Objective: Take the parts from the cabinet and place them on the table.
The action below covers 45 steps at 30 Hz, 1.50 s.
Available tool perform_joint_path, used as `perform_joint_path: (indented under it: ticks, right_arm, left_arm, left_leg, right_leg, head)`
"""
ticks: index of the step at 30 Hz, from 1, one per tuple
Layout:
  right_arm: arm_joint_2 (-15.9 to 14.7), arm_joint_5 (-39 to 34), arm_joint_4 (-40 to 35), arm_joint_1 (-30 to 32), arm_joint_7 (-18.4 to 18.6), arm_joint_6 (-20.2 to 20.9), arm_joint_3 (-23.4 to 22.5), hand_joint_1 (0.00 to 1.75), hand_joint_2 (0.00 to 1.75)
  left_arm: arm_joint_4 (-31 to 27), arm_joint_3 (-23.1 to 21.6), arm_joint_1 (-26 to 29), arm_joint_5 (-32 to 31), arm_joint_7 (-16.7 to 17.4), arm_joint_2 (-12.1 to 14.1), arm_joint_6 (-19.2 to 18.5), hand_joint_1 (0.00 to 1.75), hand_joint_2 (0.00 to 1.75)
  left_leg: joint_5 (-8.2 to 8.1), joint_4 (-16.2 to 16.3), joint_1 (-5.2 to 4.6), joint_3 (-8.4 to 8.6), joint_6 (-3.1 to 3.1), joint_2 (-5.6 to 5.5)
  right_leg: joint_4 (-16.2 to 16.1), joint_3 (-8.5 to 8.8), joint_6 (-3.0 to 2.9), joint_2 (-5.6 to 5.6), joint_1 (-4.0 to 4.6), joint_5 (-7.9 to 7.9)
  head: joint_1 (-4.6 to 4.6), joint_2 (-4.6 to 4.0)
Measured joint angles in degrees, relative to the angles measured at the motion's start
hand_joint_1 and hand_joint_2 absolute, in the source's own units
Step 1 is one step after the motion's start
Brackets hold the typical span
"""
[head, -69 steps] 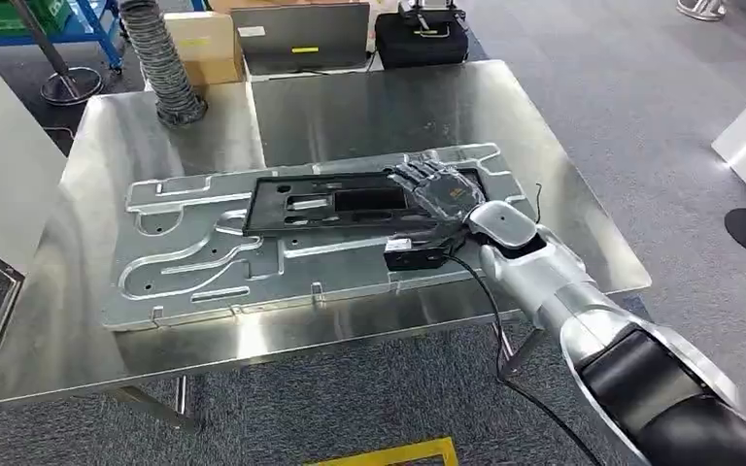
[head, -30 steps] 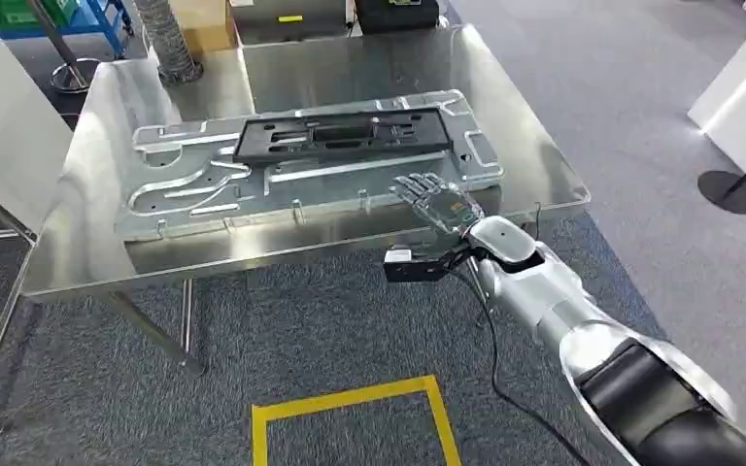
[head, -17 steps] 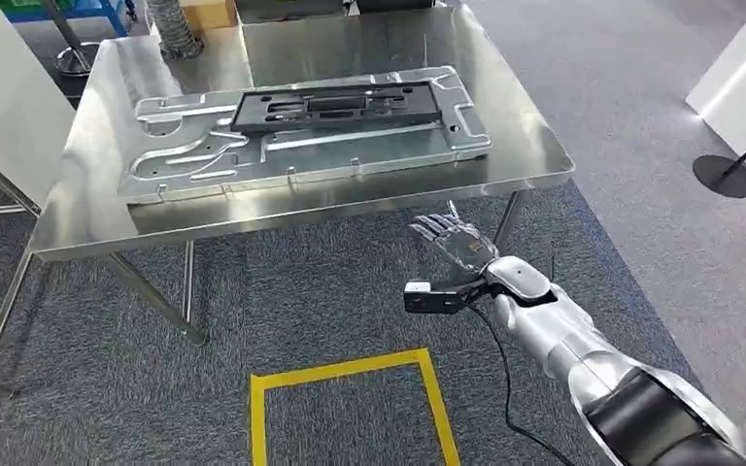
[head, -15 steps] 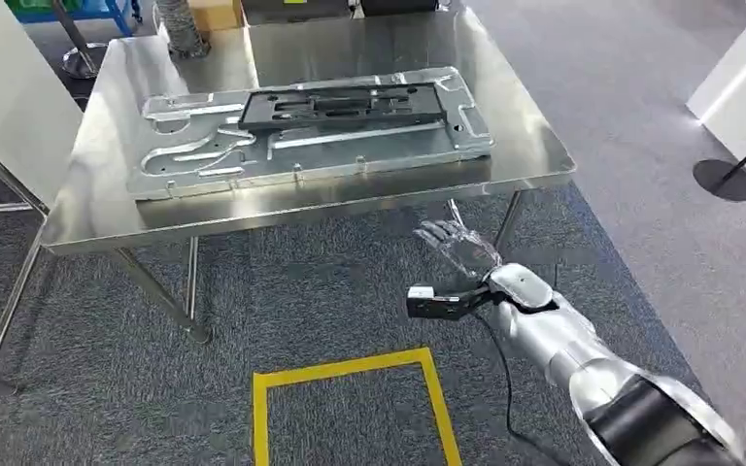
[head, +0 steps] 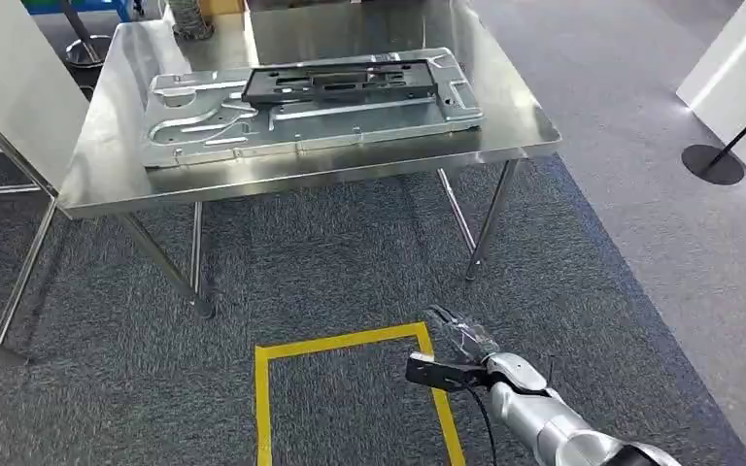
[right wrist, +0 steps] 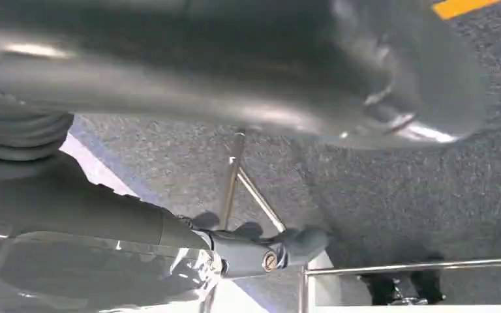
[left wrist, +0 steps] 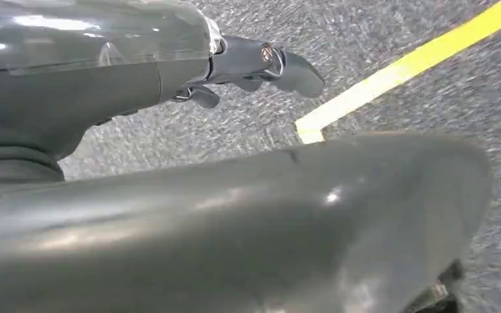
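Black rectangular plastic part is lying on the embossed silver metal panel on the steel tabletop. Right robot hand is hanging empty, fingers spread, over grey carpet beside yellow floor tape.

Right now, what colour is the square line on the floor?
Yellow. The floor line shows best in the head view.

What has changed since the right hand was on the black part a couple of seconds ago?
The right hand let go of the black part and dropped away from the table; it now hangs low over the carpet by the yellow floor marking, holding nothing. The camera has pulled back, so the table sits farther off. The black part still lies on the silver stamped panel as it was placed.
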Motion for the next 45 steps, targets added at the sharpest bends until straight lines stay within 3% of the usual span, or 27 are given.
perform_joint_path:
  ticks: [2,4,6,7,8,10,11,13,14,15,16,18,20,21,22,24,25,27,29,32,34,35,37,38,40,43,45]
  right_arm:
    - [0.0,-1.5,0.5,0.5,0.3,2.2,-0.6,0.0,0.0]
    - [0.0,-5.4,1.3,1.6,1.1,5.3,-2.3,0.0,0.0]
    - [0.0,-10.7,2.5,4.6,2.2,7.3,-5.4,0.0,0.0]
    - [0.0,-13.4,3.4,6.7,3.6,8.1,-7.6,0.0,0.0]
    - [-0.1,-15.6,4.1,8.4,4.9,9.0,-9.2,0.0,1.75]
    - [-0.1,-20.1,5.0,11.6,7.1,10.7,-12.9,0.0,1.75]
    - [-0.1,-22.6,5.4,12.9,8.3,11.3,-15.1,0.0,1.75]
    - [0.0,-26.9,6.0,15.3,9.9,12.4,-19.1,0.0,1.75]
    - [0.0,-29.7,6.3,16.4,10.8,13.0,-21.3,0.0,0.0]
    - [0.0,-32.6,6.8,17.2,11.9,13.5,-24.0,0.0,0.0]
    - [0.0,-34.5,7.3,18.1,12.8,13.6,-26.3,0.0,1.75]
    - [0.0,-37.0,8.1,19.8,14.4,12.8,-30.0,0.0,1.75]
    - [0.3,-38.5,8.7,21.3,15.3,12.0,-32.9,0.0,1.75]
    - [0.4,-39.3,9.0,21.9,15.6,11.4,-34.4,0.0,0.0]
    - [0.6,-39.8,9.3,22.7,15.7,10.9,-35.9,0.0,0.0]
    - [1.3,-40.5,9.9,23.9,16.2,10.0,-38.4,0.0,0.0]
    - [1.7,-40.9,10.1,24.5,16.6,9.7,-39.4,0.0,1.75]
    - [2.6,-41.7,10.2,25.2,17.4,8.9,-41.3,0.0,1.75]
    - [3.5,-42.5,10.2,25.5,17.8,7.4,-42.8,0.0,1.75]
    - [4.6,-43.2,10.5,26.3,16.8,3.2,-45.5,0.0,1.75]
    - [4.8,-43.2,10.6,26.6,14.9,1.8,-46.7,0.0,1.75]
    - [4.8,-43.1,10.7,26.6,14.4,1.7,-47.0,0.0,1.75]
    - [4.7,-42.4,10.7,26.6,13.1,1.3,-47.3,0.0,1.75]
    - [4.6,-41.9,10.7,26.6,12.9,1.2,-47.4,0.0,1.75]
    - [4.6,-41.0,10.7,26.6,12.7,1.1,-47.4,0.0,1.75]
    - [4.6,-39.7,10.7,26.2,12.5,1.0,-47.4,0.0,1.75]
    - [4.6,-38.8,10.8,25.8,12.4,1.4,-47.4,0.0,1.75]
  left_arm:
    - [0.0,0.0,0.4,-0.1,0.1,0.0,0.0,0.0,0.0]
    - [0.0,0.0,0.4,-0.4,0.4,0.0,0.0,0.0,0.0]
    - [0.0,0.0,0.5,-0.5,0.6,0.0,0.0,0.0,0.0]
    - [0.0,0.0,0.4,-0.6,0.7,0.0,0.0,0.0,0.0]
    - [0.0,0.0,0.4,-0.7,0.7,0.0,0.0,0.0,0.0]
    - [0.0,0.0,0.4,-0.9,0.9,0.0,0.2,0.0,0.0]
    - [0.0,0.0,0.3,-1.0,1.0,0.1,0.2,0.0,0.0]
    - [0.0,-0.1,-0.3,-1.2,1.2,0.4,0.3,0.0,0.0]
    - [0.0,-0.1,-0.6,-1.2,1.2,0.3,0.3,0.0,0.0]
    - [0.0,-0.1,-0.7,-1.2,1.2,0.3,0.3,0.0,0.0]
    - [0.0,-0.1,-0.6,-1.1,1.2,0.3,0.3,0.0,0.0]
    - [0.0,-0.1,-0.3,-1.1,1.3,0.4,0.3,0.0,0.0]
    - [0.0,-0.1,-0.3,-1.0,1.3,0.3,0.5,0.0,0.0]
    - [0.0,-0.1,-0.4,-1.0,1.3,0.3,0.5,0.0,0.0]
    - [0.0,-0.1,-0.3,-1.0,1.3,0.3,0.6,0.0,0.0]
    - [0.0,-0.1,-0.2,-1.0,1.3,0.2,0.7,0.0,0.0]
    - [0.0,-0.1,-0.1,-1.0,1.4,0.2,0.8,0.0,0.0]
    - [0.0,-0.1,-0.2,-1.1,1.7,0.1,0.8,0.0,0.0]
    - [0.0,-0.2,-0.3,-1.6,2.0,0.0,1.0,0.0,0.0]
    - [0.0,-0.3,-0.3,-2.1,2.2,-0.1,1.4,0.0,0.0]
    - [0.0,-0.3,-0.3,-2.1,2.2,-0.1,1.7,0.0,0.0]
    - [0.0,-0.3,-0.3,-2.1,2.2,-0.1,1.7,0.0,1.75]
    - [0.0,-0.3,-0.3,-2.2,2.2,-0.1,1.8,0.0,1.75]
    - [0.0,-0.3,-0.3,-2.3,2.3,-0.1,1.9,0.0,1.75]
    - [0.0,-0.3,-0.3,-2.4,2.3,-0.1,2.0,0.0,1.75]
    - [0.0,-0.3,-0.7,-2.3,2.3,-0.1,2.2,0.0,1.75]
    - [0.0,-0.3,-1.0,-2.3,2.3,-0.2,2.3,0.0,1.75]
  left_leg:
    - [1.01,-0.4,0.13,-0.31,-0.9,-0.22]
    - [-5.04,3.3,0.39,-1.72,-1.05,-0.28]
    - [-12.41,11.9,0.39,-3.36,-1.2,-0.32]
    - [-13.94,16.3,0.39,-3.79,-1.29,-0.31]
    - [-13.2,18.1,0.39,-3.31,-1.27,-0.31]
    - [-8.97,15.6,0.31,0.65,-0.95,-0.33]
    - [-7.57,11.4,0.08,4.24,-0.5,-0.34]
    - [-10.42,0.3,-0.73,12.52,0.74,-0.4]
    - [-11.59,-3.2,-0.7,13.91,0.82,-0.4]
    - [-11.28,-2.9,-0.93,13.29,1.08,-0.54]
    - [-10.89,-2.9,-1.08,13.06,1.48,-0.6]
    - [-8.91,-3.9,-0.57,12.3,2.15,-0.33]
    - [-7.4,-3.9,-0.65,10.46,2.72,-0.4]
    - [-6.73,-3.8,-0.67,9.54,2.83,-0.42]
    - [-6.04,-3.6,-0.69,8.58,2.84,-0.43]
    - [-4.94,-2.9,-0.66,6.36,2.56,-0.43]
    - [-4.41,-2.6,-0.61,5.3,2.35,-0.42]
    - [-3.84,-1.8,-0.44,3.64,1.76,-0.42]
    - [-3.64,-1.1,-0.68,2.89,1.17,-0.17]
    - [-2.7,-1.1,-0.6,2.87,0.08,-0.12]
    - [-5.18,1.0,-0.3,1.91,-0.59,-0.29]
    - [-8.07,4.6,-0.3,0.63,-0.72,-0.31]
    - [-13.19,14.4,-0.31,-2.9,-0.99,-0.32]
    - [-14.24,18.0,-0.31,-3.85,-0.97,-0.32]
    - [-12.05,15.4,-0.38,-1.2,-0.5,-0.35]
    - [-7.38,0.0,-1.16,8.39,1.68,-0.53]
    - [-7.68,-2.0,-1.38,9.18,1.83,-0.36]
  right_leg:
    - [-0.6,-0.67,-1.34,-0.4,-0.13,1.45]
    - [-0.7,-1.91,-2.25,-0.72,-0.02,2.88]
    - [-0.7,-3.61,-2.32,-1.26,0.21,4.22]
    - [-0.6,-4.69,-2.36,-1.8,0.37,4.92]
    - [-0.4,-5.58,-2.34,-2.11,0.44,5.49]
    - [0.0,-7.4,-2.2,-2.41,0.56,6.55]
    - [0.2,-8.25,-2.08,-2.41,0.59,7.11]
    - [0.5,-9.02,-1.57,-2.44,0.74,8.14]
    - [0.4,-9.16,-1.2,-2.62,0.57,8.76]
    - [0.1,-9.22,-0.82,-2.76,0.34,9.53]
    - [-0.4,-9.15,-0.46,-2.83,0.11,10.24]
    - [-0.5,-9.56,0.22,-2.29,-0.16,10.1]
    - [4.9,-11.21,0.71,-1.31,-0.16,2.26]
    - [9.4,-12.22,0.92,-1.27,-0.22,-1.21]
    - [14.4,-13.06,1.12,-1.25,-0.23,-3.55]
    - [17.9,-12.22,1.34,-1.23,-0.31,-1.9]
    - [16.0,-10.09,1.36,-1.23,-0.47,0.31]
    - [6.7,-2.81,1.4,-1.24,-0.8,2.87]
    - [-1.3,2.13,0.71,-0.81,-0.26,-0.55]
    - [-1.6,1.75,-0.77,-0.88,-0.08,-0.5]
    - [-1.8,1.44,-1.91,-1.31,-0.18,0.22]
    - [-1.7,1.11,-2.29,-1.33,-0.13,0.5]
    - [-1.7,0.25,-2.67,-1.33,0.12,1.14]
    - [-1.6,-0.14,-2.71,-1.32,0.29,1.42]
    - [-1.4,-0.6,-2.68,-1.3,0.58,1.74]
    - [-1.2,-0.69,-2.58,-1.3,0.88,1.87]
    - [-1.0,-1.06,-1.9,-1.44,0.94,2.23]
  head:
    - [0.04,0.0]
    - [0.02,0.0]
    - [0.02,0.0]
    - [0.02,0.0]
    - [0.02,0.0]
    - [0.02,0.0]
    - [0.02,0.0]
    - [0.02,0.0]
    - [0.02,0.0]
    - [0.02,0.0]
    - [0.02,0.0]
    - [0.02,0.0]
    - [0.04,0.0]
    - [0.04,0.0]
    - [0.04,0.0]
    - [0.04,0.0]
    - [0.02,0.0]
    - [0.02,0.0]
    - [0.02,0.0]
    - [0.02,0.0]
    - [0.02,0.0]
    - [0.02,0.0]
    - [0.02,0.0]
    - [0.02,0.0]
    - [0.02,0.0]
    - [0.02,0.0]
    - [0.02,0.0]
